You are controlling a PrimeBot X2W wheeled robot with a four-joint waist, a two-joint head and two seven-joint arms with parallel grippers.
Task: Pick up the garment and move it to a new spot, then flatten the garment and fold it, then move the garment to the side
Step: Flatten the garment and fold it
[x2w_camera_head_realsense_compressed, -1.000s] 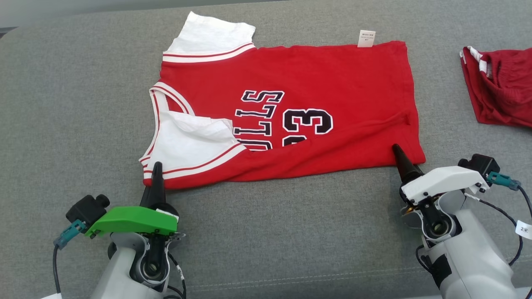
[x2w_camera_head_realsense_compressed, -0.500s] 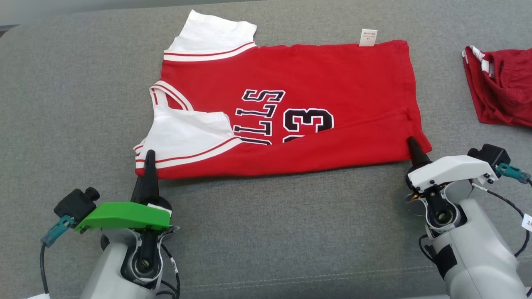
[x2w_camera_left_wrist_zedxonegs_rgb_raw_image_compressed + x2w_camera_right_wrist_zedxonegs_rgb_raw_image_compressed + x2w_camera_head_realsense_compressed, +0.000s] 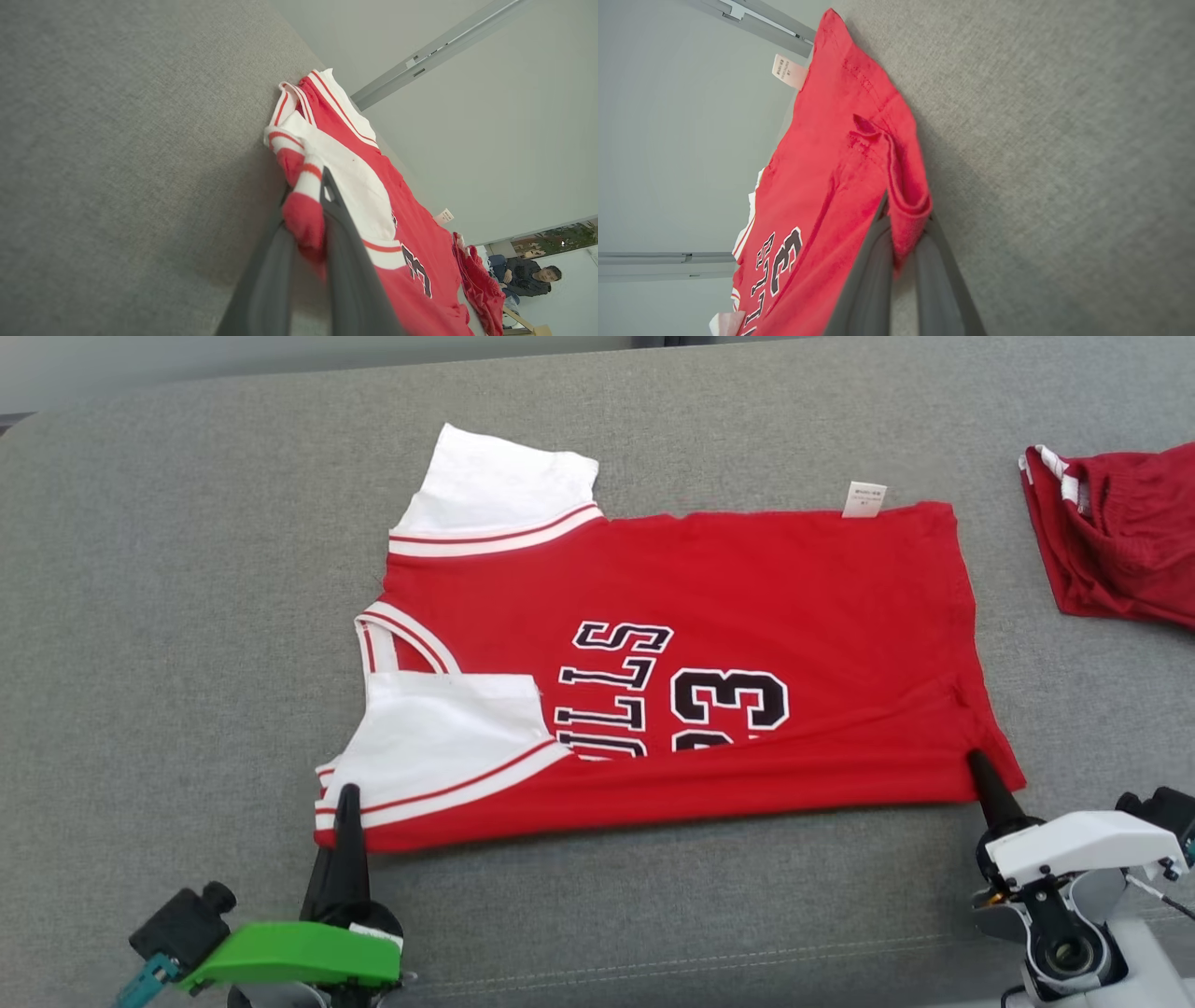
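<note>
Your left hand (image 3: 348,795) pinched the jersey's (image 3: 747,588) sleeve corner at lower left; your right hand (image 3: 978,763) pinched its hem corner at lower right. The jersey lay mid-frame on the bench (image 3: 168,616). You'd have done best drawing both corners level toward you, edge taut, then letting go.

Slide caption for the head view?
Left gripper and right gripper, jaws shut on the near edge of a red jersey on grey fabric; another red garment at right.
</note>
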